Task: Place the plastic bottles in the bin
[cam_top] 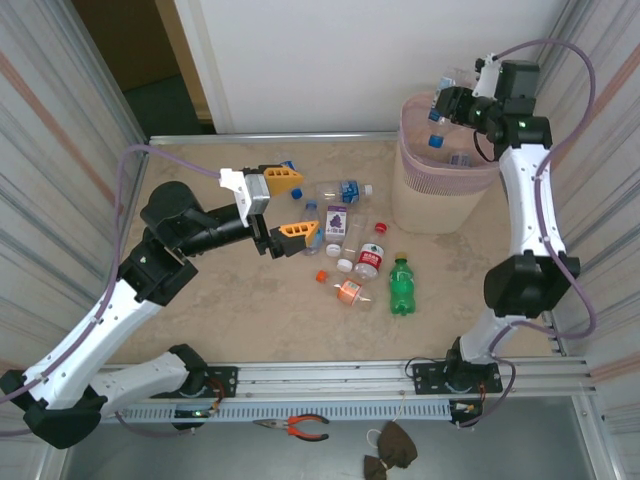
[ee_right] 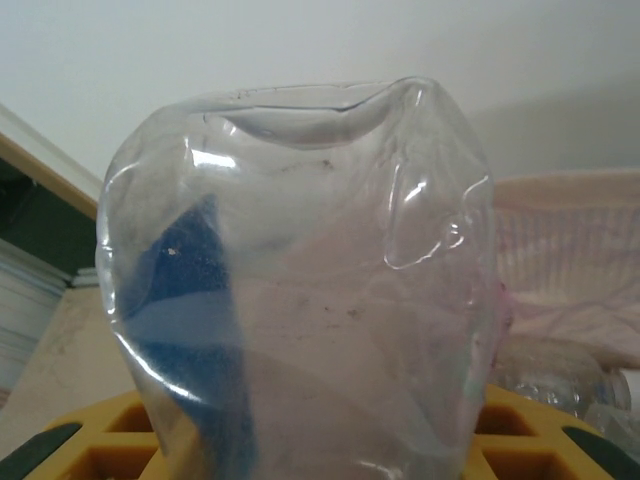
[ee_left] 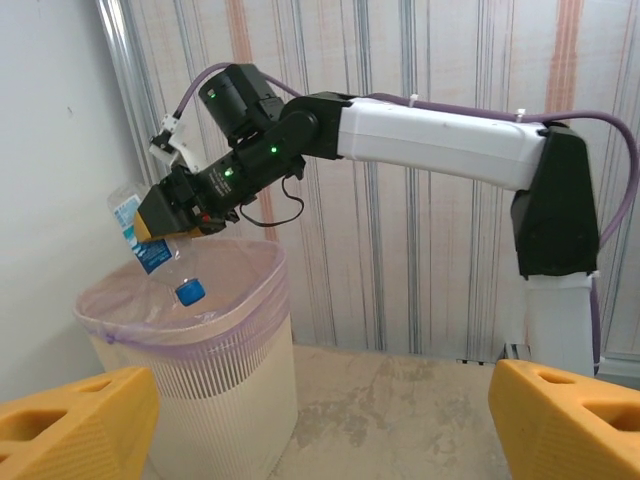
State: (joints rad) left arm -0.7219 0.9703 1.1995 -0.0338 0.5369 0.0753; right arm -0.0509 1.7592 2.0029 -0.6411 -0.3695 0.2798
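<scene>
Broadly, seen from above, the beige table [cam_top: 200, 300] spreads out ahead of my two bases, and the pale pink bin [cam_top: 430, 205] stands at about two o'clock on it, close to the back edge; my left wrist camera sees its ribbed wall [ee_left: 230, 380] at eight o'clock, with a thin liner folded over the rim. Near the table's centre lie the loose bottles [cam_top: 350, 245], a cluster on their sides: a green bottle [cam_top: 401, 285] at its five o'clock edge, a red-labelled bottle [cam_top: 370, 257] just beside that, and a small orange bottle [cam_top: 346, 289] at six o'clock, with a purple-labelled carton in the middle. My right gripper [cam_top: 452, 103] is up over the bin's rim at twelve o'clock of the bin, its fingers pinched tight on a clear bottle [cam_top: 441, 122] that hangs tilted, blue cap [ee_left: 190, 291] lowest, just inside the rim. From my right wrist that clear bottle [ee_right: 300, 280] bulges across the view, its dented base towards the lens. My left gripper [cam_top: 295, 205] hovers at ten o'clock of the cluster, orange fingers [ee_left: 565, 420] spread wide with nothing between them. At six o'clock, off the table's near edge, lie small red-handled pliers [cam_top: 300, 428].
</scene>
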